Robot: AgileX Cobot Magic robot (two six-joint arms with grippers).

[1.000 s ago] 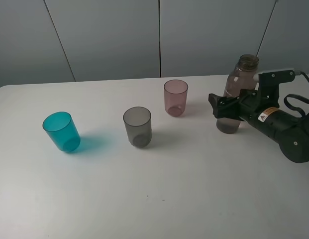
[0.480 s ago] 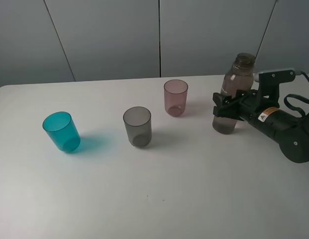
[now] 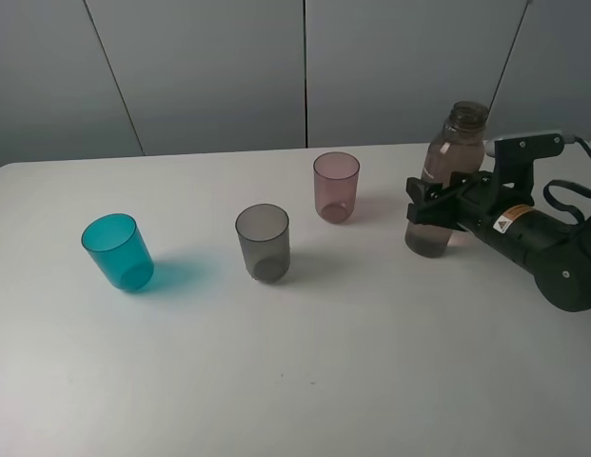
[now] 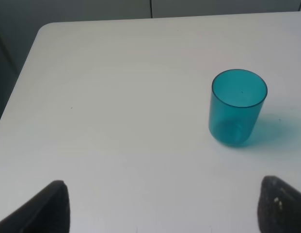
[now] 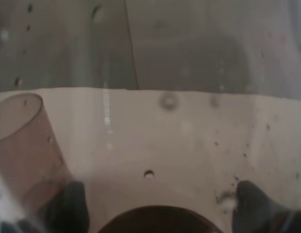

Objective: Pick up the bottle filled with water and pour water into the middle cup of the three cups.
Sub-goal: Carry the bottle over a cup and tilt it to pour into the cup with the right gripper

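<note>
The smoky-brown bottle (image 3: 454, 152) stands on the right of the table, upright, with water in it. My right gripper (image 3: 431, 203) is shut on the bottle at mid height. The bottle fills the right wrist view (image 5: 179, 136), with the fingertips (image 5: 68, 201) at either side. Three cups stand in a row: teal (image 3: 117, 251), the smoky-grey middle cup (image 3: 263, 242) and pink (image 3: 336, 187). The pink cup shows through the bottle in the right wrist view (image 5: 22, 141). My left gripper (image 4: 162, 208) is open and empty, near the teal cup (image 4: 237, 107), and is out of the exterior view.
The white table (image 3: 324, 371) has a rounded far-left corner and edge (image 4: 29, 53). A grey panelled wall (image 3: 209, 67) stands behind it. The right arm's black body (image 3: 547, 252) and cable lie at the table's right edge.
The right gripper has closed on the bottle and shifted it a little to the left, toward the cups. The cups have not moved.
</note>
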